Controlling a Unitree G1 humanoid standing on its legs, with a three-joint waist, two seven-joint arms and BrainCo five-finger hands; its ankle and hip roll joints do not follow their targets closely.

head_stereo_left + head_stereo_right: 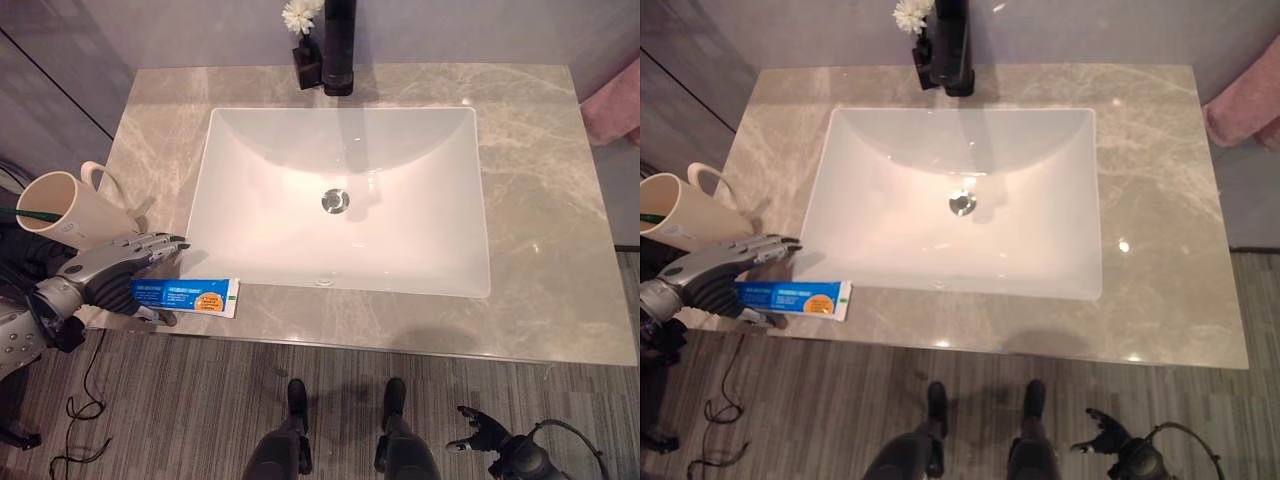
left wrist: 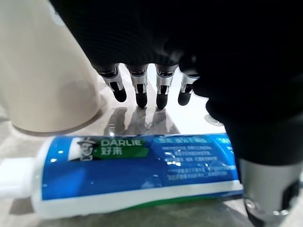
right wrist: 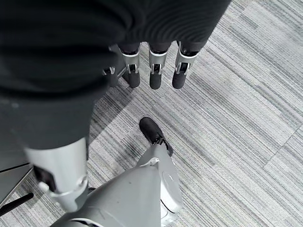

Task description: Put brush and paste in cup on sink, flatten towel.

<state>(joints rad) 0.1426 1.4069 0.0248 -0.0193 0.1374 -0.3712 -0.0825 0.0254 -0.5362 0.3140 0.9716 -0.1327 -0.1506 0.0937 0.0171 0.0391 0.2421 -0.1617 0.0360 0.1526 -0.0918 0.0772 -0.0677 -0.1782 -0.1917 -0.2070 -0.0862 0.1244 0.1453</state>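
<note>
Below us, our left hand [image 1: 110, 268] rests around the blue toothpaste tube [image 1: 186, 296] on the counter's [image 1: 540, 250] front left edge, fingers extended, not gripping. Beside it, the cream cup [image 1: 62, 211] holds a green toothbrush [image 1: 28, 213]. Our right hand [image 1: 482, 434] hangs relaxed above the floor.

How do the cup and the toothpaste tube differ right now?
The cup is cream and stands upright at the counter's left edge; the toothpaste tube is blue and white and lies flat near the front edge. The cup has something green in it and is untouched; the tube lies under the left hand, between its straight fingers and thumb. Both rest on the marble counter.
</note>
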